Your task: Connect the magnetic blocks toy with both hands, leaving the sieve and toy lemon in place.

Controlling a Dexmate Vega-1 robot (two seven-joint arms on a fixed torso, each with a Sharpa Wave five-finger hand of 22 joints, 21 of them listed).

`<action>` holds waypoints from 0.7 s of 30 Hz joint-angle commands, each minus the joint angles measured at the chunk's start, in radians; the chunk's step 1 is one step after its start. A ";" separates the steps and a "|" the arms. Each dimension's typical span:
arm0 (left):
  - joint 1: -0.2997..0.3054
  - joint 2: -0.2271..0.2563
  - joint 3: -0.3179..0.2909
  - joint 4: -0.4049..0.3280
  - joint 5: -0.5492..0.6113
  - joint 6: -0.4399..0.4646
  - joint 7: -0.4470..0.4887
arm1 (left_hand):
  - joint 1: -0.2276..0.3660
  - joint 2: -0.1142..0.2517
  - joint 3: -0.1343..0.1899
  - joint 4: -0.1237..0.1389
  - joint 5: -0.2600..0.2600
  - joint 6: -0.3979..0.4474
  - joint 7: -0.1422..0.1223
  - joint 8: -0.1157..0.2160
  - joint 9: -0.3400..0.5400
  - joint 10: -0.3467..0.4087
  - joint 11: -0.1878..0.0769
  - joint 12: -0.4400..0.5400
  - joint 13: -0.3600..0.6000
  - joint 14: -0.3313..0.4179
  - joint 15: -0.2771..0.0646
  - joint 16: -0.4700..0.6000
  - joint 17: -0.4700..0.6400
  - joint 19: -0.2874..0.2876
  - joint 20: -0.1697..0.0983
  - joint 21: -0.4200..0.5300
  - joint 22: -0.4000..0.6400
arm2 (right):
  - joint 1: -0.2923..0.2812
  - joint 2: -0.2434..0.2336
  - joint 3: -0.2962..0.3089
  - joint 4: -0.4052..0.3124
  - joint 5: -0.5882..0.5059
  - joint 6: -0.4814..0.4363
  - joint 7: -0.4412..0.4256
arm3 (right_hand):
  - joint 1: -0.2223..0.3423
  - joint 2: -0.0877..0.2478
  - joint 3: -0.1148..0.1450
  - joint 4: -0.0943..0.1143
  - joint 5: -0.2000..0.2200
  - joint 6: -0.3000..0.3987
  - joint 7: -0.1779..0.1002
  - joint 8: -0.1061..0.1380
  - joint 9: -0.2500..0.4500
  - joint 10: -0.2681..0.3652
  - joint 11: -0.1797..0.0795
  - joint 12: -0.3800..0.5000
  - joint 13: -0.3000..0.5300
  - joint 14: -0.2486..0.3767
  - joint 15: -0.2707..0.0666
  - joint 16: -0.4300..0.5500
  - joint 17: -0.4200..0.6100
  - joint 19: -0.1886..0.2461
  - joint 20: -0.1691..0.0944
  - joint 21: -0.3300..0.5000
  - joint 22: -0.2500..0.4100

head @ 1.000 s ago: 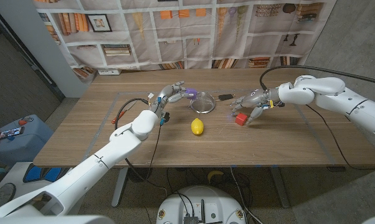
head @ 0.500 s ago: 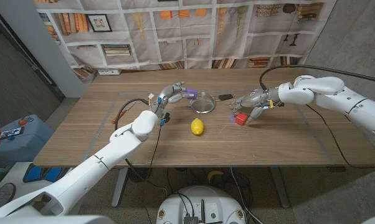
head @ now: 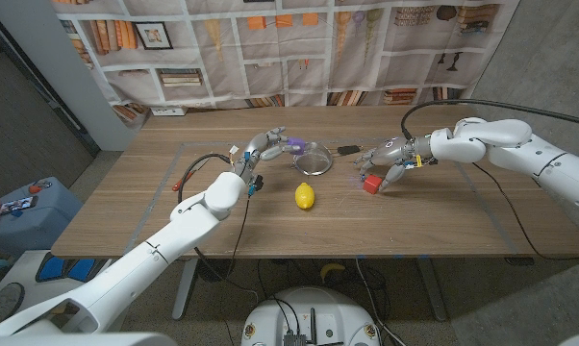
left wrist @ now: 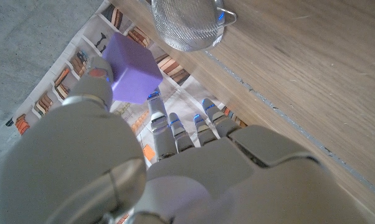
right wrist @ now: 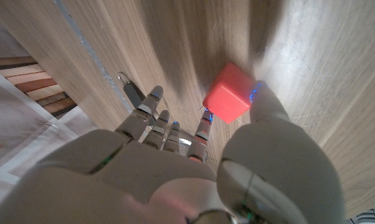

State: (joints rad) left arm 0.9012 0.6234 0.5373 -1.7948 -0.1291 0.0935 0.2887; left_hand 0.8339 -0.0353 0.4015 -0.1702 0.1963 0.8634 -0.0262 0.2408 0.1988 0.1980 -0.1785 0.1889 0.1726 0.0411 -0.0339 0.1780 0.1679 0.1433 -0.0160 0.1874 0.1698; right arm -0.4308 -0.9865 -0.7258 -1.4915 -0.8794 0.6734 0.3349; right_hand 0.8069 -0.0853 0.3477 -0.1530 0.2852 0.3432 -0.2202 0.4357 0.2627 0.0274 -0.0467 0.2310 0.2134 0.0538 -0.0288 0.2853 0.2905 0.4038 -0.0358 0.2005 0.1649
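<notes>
We hold the purple block [head: 294,144] pinched in our left hand [head: 266,144] beside the sieve [head: 314,157], and our right hand [head: 386,159] seems about to clamp the red block [head: 371,184] on the table, ready to join them above the lemon [head: 305,196].

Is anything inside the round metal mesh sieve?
The round metal mesh sieve looks empty in the head view. The left wrist view shows only its mesh from outside, so its inside is hidden there.
</notes>
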 commanded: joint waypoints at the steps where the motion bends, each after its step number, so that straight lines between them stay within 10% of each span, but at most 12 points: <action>1: 0.003 -0.006 0.005 -0.002 0.003 0.004 0.005 | 0.032 0.040 0.000 0.004 0.005 0.102 -0.072 0.009 0.001 0.006 0.001 0.002 0.003 0.003 -0.018 0.002 0.002 0.001 0.000 0.006 0.005 | -0.006 -0.003 0.001 0.010 -0.006 0.010 -0.038 | 0.013 -0.004 -0.010 0.001 0.015 0.032 0.001 0.017 0.005 0.018 -0.010 0.006 0.001 0.016 -0.014 0.009 0.005 0.015 -0.011 0.004 0.002; 21: 0.011 -0.008 0.005 -0.014 0.005 0.016 0.015 | 0.033 0.043 -0.002 0.004 0.005 0.103 -0.073 0.004 0.002 0.007 0.001 0.002 0.003 0.004 -0.018 0.001 0.002 0.001 0.003 0.006 0.005 | 0.037 0.020 -0.027 0.060 -0.046 0.039 -0.076 | 0.053 0.009 -0.031 0.000 0.041 0.100 -0.001 0.050 0.007 0.044 -0.061 0.001 -0.002 0.024 -0.063 0.014 0.012 0.024 -0.062 -0.006 0.003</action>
State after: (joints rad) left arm 0.9074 0.6197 0.5424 -1.8034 -0.1239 0.1008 0.2961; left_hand 0.8362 -0.0376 0.3997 -0.1697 0.1951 0.8755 -0.0141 0.2430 0.1981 0.1980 -0.1785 0.1889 0.1726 0.0411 -0.0339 0.1780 0.1679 0.1433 -0.0160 0.1874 0.1698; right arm -0.4189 -0.9799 -0.7342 -1.4610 -0.9046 0.6947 0.2837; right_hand 0.8438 -0.0773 0.3203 -0.1549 0.3196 0.4306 -0.2206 0.4751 0.2673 0.0669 -0.0943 0.2310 0.2090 0.0682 -0.0358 0.2931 0.2997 0.4216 -0.0466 0.1958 0.1649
